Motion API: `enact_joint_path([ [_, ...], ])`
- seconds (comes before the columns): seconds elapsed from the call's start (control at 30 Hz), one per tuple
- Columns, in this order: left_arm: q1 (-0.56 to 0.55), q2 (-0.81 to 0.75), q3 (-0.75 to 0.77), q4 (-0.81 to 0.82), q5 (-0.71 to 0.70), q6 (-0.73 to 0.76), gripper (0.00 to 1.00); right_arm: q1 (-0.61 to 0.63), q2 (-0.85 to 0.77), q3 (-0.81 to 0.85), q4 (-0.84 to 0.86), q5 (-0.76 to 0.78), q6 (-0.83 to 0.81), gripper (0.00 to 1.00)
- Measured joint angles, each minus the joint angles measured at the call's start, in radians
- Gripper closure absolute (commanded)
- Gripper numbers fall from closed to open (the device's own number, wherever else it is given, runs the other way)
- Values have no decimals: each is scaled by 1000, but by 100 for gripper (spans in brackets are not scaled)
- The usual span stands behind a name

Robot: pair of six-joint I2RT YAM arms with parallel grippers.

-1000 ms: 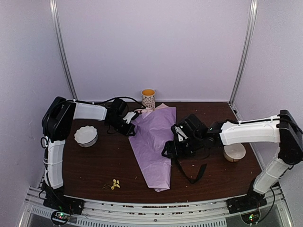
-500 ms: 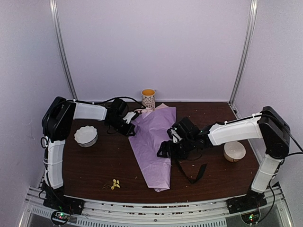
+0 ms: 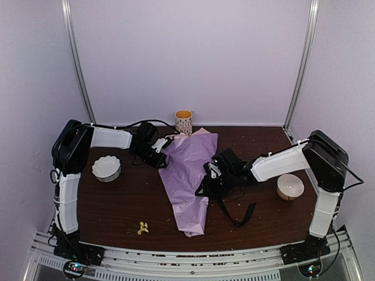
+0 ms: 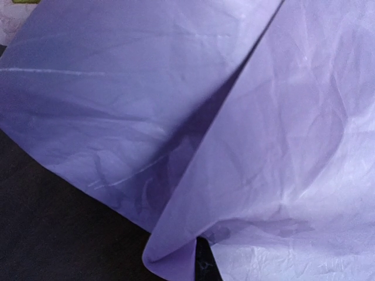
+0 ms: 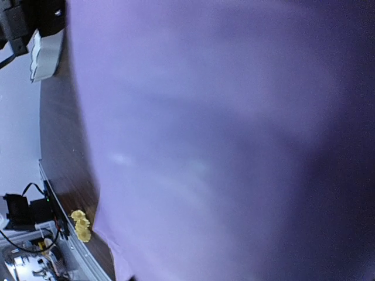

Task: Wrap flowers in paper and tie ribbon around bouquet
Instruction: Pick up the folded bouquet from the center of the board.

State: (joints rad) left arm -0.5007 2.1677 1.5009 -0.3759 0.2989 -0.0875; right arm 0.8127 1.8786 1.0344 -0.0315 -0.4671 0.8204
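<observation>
The lilac paper (image 3: 187, 175) lies as a long cone down the middle of the table, its wide end at the back. It fills the left wrist view (image 4: 258, 117) and the right wrist view (image 5: 222, 140). The flowers are hidden inside it. My left gripper (image 3: 159, 155) is shut on the paper's upper left edge, with the sheet pinched into a fold at the jaws. My right gripper (image 3: 205, 184) presses against the cone's right side, its fingers over the paper's edge. The black ribbon (image 3: 237, 219) lies on the table just right of the cone, trailing from under my right gripper.
One white bowl (image 3: 106, 167) stands at the left and another (image 3: 290, 187) at the right. A patterned cup (image 3: 184, 122) stands at the back. Loose yellow blossoms (image 3: 142, 228) lie near the front edge, also in the right wrist view (image 5: 79, 225).
My right arm has swung left into the cone. The paper's right side has folded over and its narrow end has shifted left. The left arm has stayed put.
</observation>
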Motion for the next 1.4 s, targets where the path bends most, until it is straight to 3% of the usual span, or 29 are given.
enact_joint_path([
  [0.07, 1, 0, 2, -5, 2, 0, 99, -9, 4, -13, 28, -16, 21, 91],
  [0.1, 1, 0, 8, -16, 8, 0, 93, -13, 7, -17, 38, -26, 25, 98],
  [0.17, 2, 0, 20, -26, 23, 0, 73, -17, 11, -20, 52, -42, 33, 100],
  [0.27, 2, -16, 29, -22, 49, -5, 60, -23, 12, -20, 58, -60, 43, 100],
  [0.47, -58, -252, -79, 48, 20, 101, 48, -28, 14, -4, 35, -74, 31, 100],
  [0.67, -356, -522, -222, 228, 45, 395, 48, -33, 27, 16, 16, -85, 11, 100],
  [0.8, -497, -521, -240, 247, 138, 486, 48, -37, 27, 30, -4, -85, -13, 100],
  [0.97, -543, -492, -213, 209, 221, 632, 48, -43, 27, 33, -22, -86, -37, 100],
  [1.17, -651, -343, -84, 102, 247, 816, 47, -48, 27, 40, -37, -86, -66, 100],
  [1.4, -719, -87, 92, -16, 167, 920, 32, -53, 35, 67, -82, -86, -107, 100],
])
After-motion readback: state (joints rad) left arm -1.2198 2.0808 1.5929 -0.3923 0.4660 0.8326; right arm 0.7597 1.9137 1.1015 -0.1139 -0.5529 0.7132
